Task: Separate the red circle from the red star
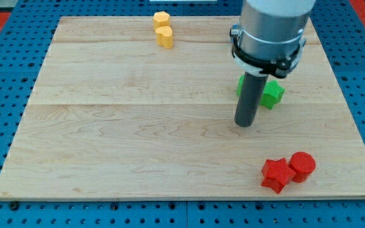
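Approach step: bare rod tip (244,124), gripping nothing, sits low over the board, above and left of touching red star (276,175) and red circle (302,166) in the view; next wedge between them.

Circle (302,165) touches star (277,175) on its right, below and right of my tip (244,124) in the view.

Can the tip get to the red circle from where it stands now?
Probably yes. My tip stands above and left of the red circle in the view, with bare board between. The red star touches the circle's left side; the green blocks lie behind the rod.
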Action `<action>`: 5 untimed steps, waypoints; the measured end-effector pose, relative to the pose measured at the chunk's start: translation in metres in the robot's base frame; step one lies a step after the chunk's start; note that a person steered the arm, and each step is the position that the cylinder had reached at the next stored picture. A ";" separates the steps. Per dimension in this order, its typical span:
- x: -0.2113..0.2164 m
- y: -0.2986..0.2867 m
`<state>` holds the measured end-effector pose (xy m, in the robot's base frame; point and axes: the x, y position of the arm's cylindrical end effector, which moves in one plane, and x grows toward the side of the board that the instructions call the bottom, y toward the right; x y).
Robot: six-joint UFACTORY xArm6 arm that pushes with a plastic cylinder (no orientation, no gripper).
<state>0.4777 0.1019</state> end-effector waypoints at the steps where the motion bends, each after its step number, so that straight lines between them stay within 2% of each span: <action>1: -0.001 0.036; 2: -0.002 0.079; 3: 0.005 0.163; 4: 0.071 0.211; 5: 0.124 0.170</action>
<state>0.6020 0.2714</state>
